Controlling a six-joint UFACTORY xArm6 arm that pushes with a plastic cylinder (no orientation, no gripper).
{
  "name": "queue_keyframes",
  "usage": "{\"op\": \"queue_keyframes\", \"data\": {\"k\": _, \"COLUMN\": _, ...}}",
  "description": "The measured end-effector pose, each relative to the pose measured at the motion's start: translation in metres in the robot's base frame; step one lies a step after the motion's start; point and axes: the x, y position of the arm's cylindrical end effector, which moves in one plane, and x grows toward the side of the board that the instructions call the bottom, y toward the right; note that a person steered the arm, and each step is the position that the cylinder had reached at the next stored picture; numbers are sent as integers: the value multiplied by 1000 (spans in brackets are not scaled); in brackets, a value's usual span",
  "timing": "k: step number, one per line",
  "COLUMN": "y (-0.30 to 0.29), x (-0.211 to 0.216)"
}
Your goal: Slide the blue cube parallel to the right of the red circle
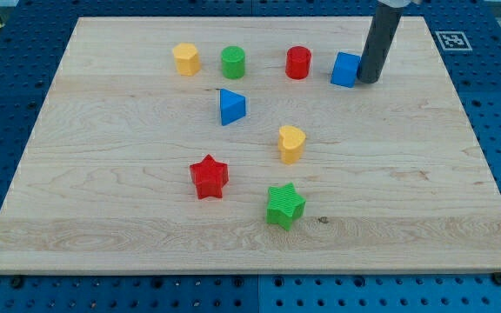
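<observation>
tool: my tip [368, 81], plain rod end, nothing to spread or pinch; it sat against the view's-right face of the blue cube [345, 69], touching or all but touching.
blue cube: on the desk [424, 174] near the view's top, just right of the red cylinder [298, 63] (the task's "red circle"), a small gap between them.
key relation: cube lay to the view's left of the tip, cylinder further left on nearly the same line; the cube sat slightly lower in view.
judgement: task looked close to done; any further leftward push risked bumping the cylinder.
others: green cylinder [233, 62] and yellow block [186, 59] were further left in the same row, well clear.
</observation>
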Motion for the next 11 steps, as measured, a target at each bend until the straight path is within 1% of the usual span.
{"op": "queue_keyframes", "data": {"k": 1, "y": 15, "x": 20}}
{"op": "queue_keyframes", "data": {"k": 2, "y": 19, "x": 47}}
{"op": "queue_keyframes", "data": {"k": 4, "y": -47, "x": 45}}
{"op": "queue_keyframes", "data": {"k": 5, "y": -50, "x": 38}}
{"op": "queue_keyframes", "data": {"k": 6, "y": -51, "x": 21}}
{"op": "queue_keyframes", "data": {"k": 7, "y": -51, "x": 21}}
{"op": "queue_keyframes", "data": {"k": 9, "y": -51, "x": -1}}
{"op": "queue_keyframes", "data": {"k": 10, "y": -51, "x": 3}}
{"op": "queue_keyframes", "data": {"k": 11, "y": -51, "x": 32}}
